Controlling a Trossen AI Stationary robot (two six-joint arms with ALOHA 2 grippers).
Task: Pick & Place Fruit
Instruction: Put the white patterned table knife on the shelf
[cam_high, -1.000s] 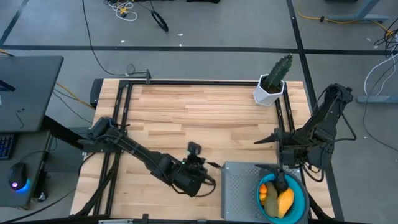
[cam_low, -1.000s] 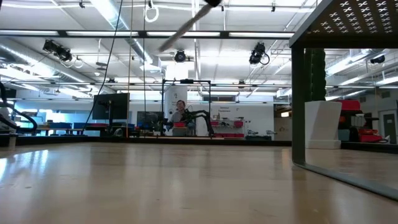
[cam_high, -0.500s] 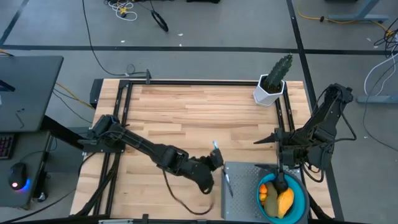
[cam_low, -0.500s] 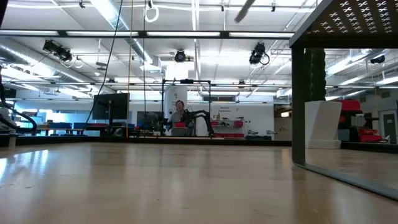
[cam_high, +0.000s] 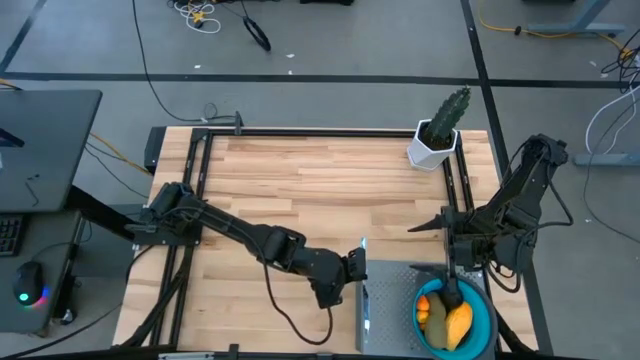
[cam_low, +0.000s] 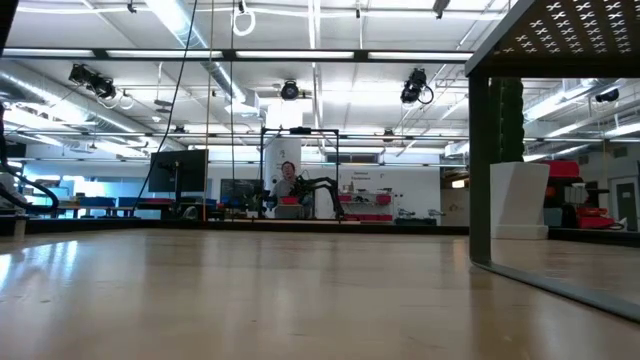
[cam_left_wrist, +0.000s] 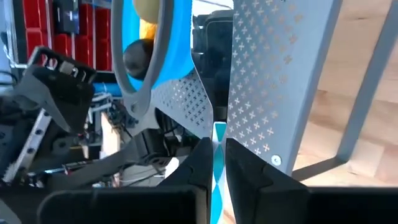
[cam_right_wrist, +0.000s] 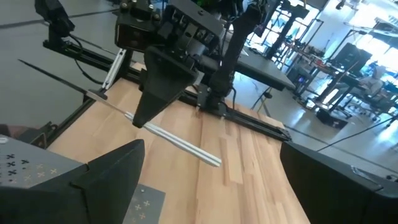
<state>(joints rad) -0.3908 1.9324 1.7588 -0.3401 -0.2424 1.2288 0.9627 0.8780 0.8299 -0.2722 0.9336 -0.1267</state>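
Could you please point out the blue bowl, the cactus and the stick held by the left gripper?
blue bowl (cam_high: 486, 318): high view, right rim.
cactus (cam_high: 451, 110): high view, green stem.
stick (cam_left_wrist: 218, 163): left wrist view, blue-and-white shaft between the shut fingers.

Wood-plank table (cam_high: 300, 190) on grey floor (cam_high: 330, 50) w/ loose cables (cam_high: 195, 12), dark desk (cam_high: 40, 150) at side; bkgd open lab, ceiling strip lights (cam_low: 170, 15), red bins (cam_low: 365, 203), seated person (cam_low: 289, 180).
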